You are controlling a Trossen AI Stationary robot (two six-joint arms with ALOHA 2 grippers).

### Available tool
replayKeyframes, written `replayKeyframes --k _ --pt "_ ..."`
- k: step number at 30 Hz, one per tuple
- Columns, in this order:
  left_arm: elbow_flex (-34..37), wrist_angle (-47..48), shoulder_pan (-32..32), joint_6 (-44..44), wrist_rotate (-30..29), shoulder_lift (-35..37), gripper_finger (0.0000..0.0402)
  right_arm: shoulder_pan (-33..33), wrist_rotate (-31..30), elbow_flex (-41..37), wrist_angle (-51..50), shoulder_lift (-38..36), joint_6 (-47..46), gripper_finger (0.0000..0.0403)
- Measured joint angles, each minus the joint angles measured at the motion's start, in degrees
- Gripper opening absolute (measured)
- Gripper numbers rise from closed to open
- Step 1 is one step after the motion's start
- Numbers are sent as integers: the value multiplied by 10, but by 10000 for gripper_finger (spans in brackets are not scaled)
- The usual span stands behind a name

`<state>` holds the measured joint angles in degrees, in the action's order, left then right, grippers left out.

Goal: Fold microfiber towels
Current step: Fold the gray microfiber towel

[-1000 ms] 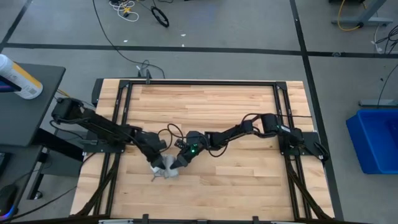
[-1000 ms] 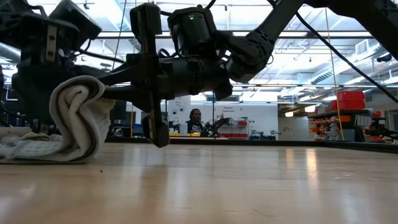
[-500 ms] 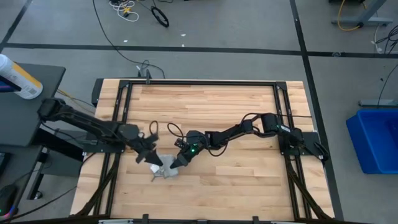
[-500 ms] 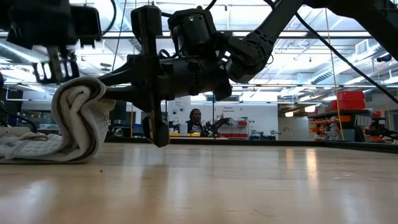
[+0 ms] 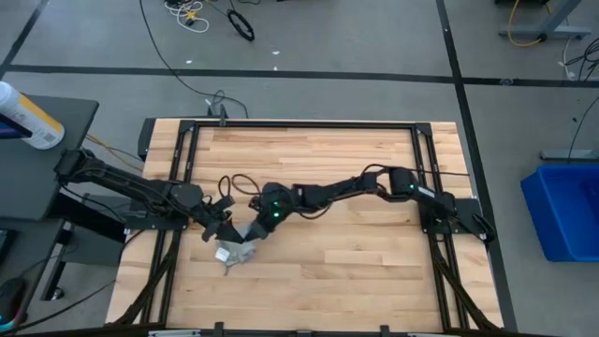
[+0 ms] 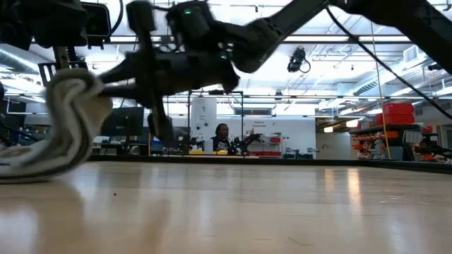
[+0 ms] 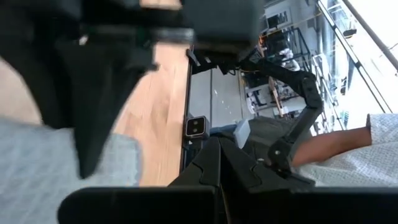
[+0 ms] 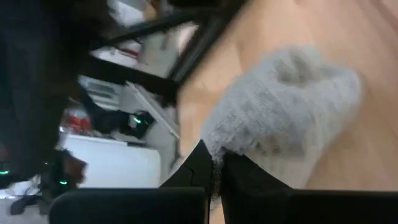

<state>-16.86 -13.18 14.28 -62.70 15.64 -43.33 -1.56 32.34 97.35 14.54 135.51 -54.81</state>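
Two dark arms meet over a bunched grey microfiber towel [image 5: 236, 251] at about seven o'clock on the wooden table [image 5: 374, 271]. The right gripper [image 5: 255, 230] pinches the towel's raised edge between closed fingers; the left gripper [image 5: 217, 229] sits just beside it, its grip impossible to tell.

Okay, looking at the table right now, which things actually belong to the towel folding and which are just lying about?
Part of the job:
microfiber towel, bunched up
right gripper, pinching the towel
left gripper, beside the towel
wooden table

Just lying about:
blue bin on the floor
white bottle on the side stand
cables on the floor
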Motion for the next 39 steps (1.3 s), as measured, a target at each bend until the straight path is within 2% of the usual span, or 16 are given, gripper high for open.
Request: replayKeyframes --k 2,7,10,13,20,24,27,31,39 --pt "0 -5 0 0 0 0 0 0 12 40 -51 21 11 10" --pt "0 -38 0 20 2 27 0 -2 37 114 -69 87 -6 10" --pt "-1 -81 0 35 -10 67 0 -9 31 132 -80 100 -13 10" --pt "0 -76 0 46 -39 121 0 -11 21 146 -109 104 -12 10" --pt "0 17 0 67 -87 247 0 -10 5 185 -158 104 48 10" --pt "0 79 0 66 -104 289 0 -11 42 187 -86 104 55 10" --pt "0 95 0 72 -111 306 0 -9 57 190 -21 113 30 10" --pt "0 95 0 82 -119 316 0 -5 69 187 13 138 -4 10" --pt "0 108 0 79 -121 322 0 -1 55 187 -79 141 -7 10"
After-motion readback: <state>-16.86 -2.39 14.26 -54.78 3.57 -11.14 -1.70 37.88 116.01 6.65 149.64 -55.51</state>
